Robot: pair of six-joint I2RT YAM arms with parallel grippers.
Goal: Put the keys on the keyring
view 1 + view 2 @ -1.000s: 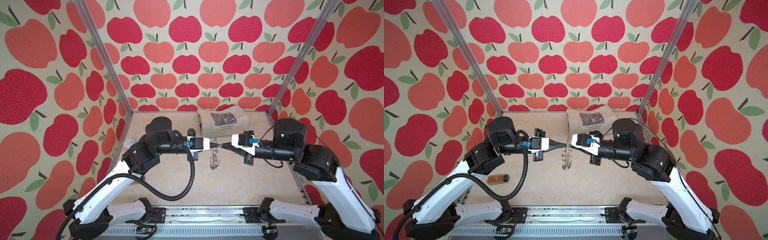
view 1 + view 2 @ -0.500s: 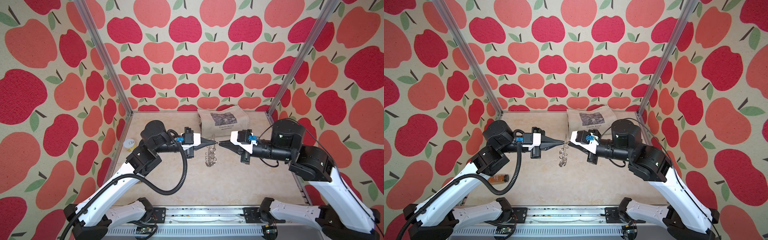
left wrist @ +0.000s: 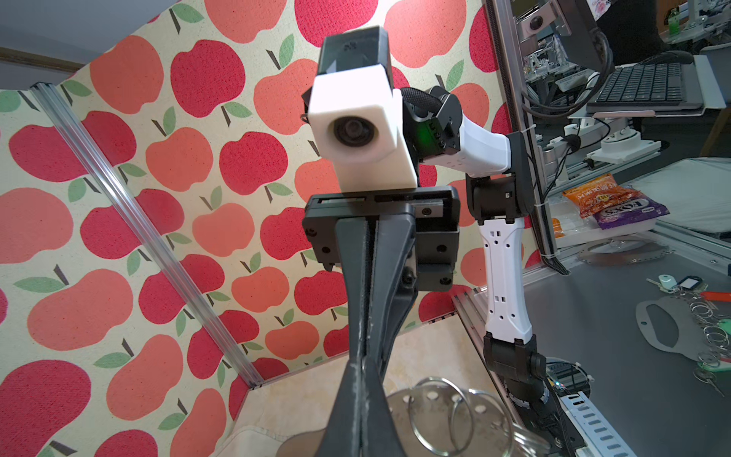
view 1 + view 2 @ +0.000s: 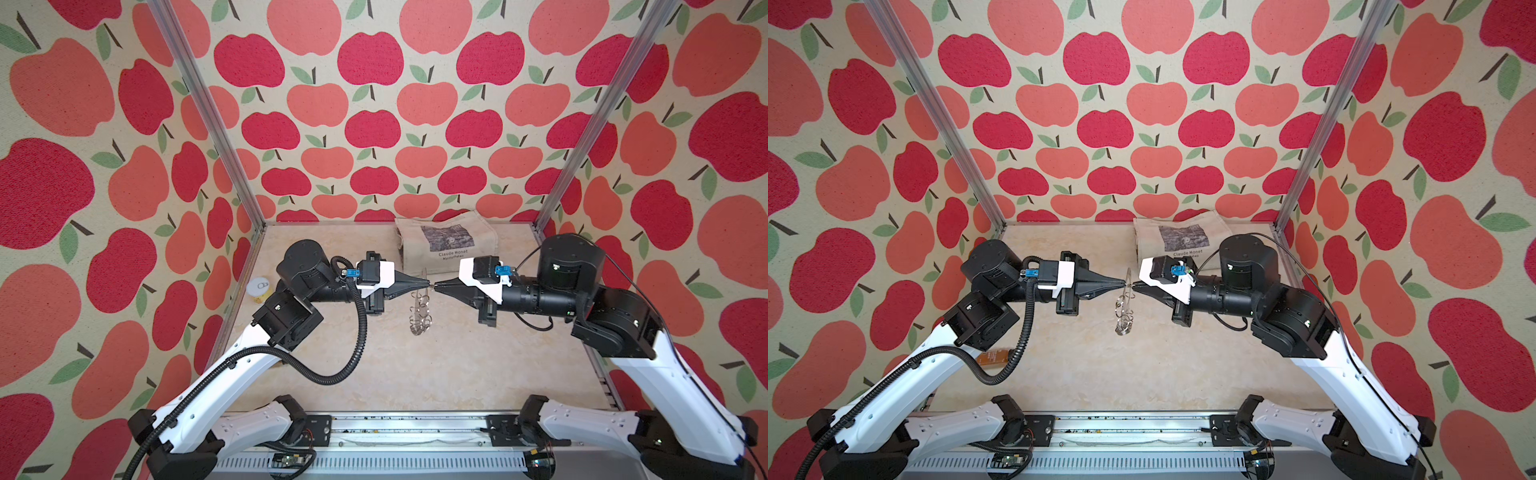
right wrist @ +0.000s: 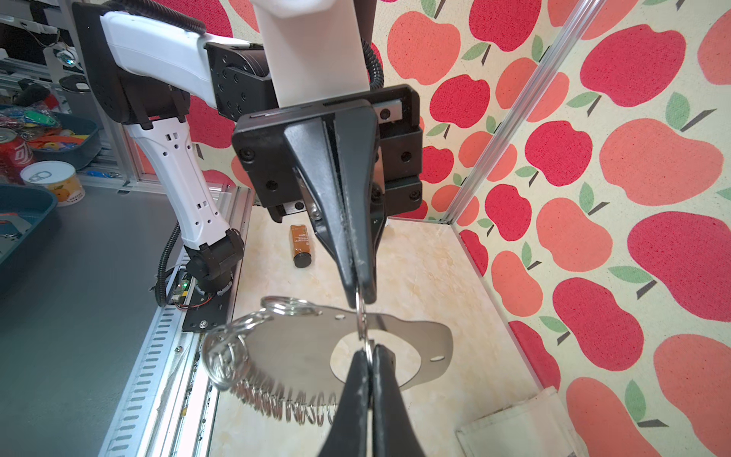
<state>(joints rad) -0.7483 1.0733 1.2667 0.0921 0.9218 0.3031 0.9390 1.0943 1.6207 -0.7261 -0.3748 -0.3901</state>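
Note:
The keyring [image 4: 419, 316] [image 4: 1123, 316] hangs edge-on above the floor in both top views, a flat plate fringed with silver rings. My left gripper [image 4: 428, 284] [image 4: 1124, 284] and right gripper [image 4: 435, 286] [image 4: 1133, 285] meet tip to tip at its top. In the right wrist view my right gripper [image 5: 366, 352] is shut on one thin ring above the grey plate [image 5: 300, 348], and the left gripper [image 5: 358, 294] pinches the same ring from the far side. In the left wrist view my left gripper [image 3: 362, 358] is shut, with the keyring [image 3: 435, 407] just beside it. The keys are out of view.
A folded canvas bag [image 4: 446, 245] lies at the back of the floor. A round yellow can [image 4: 259, 289] stands by the left wall. A small amber bottle [image 5: 300, 245] [image 4: 992, 356] lies near the left arm. Another ringed plate [image 3: 664, 328] lies on a grey bench outside the frame.
The left wrist has rolled and its fingertips have barely moved. The meeting tips and the hanging keyring have risen slightly. Both grippers stay shut.

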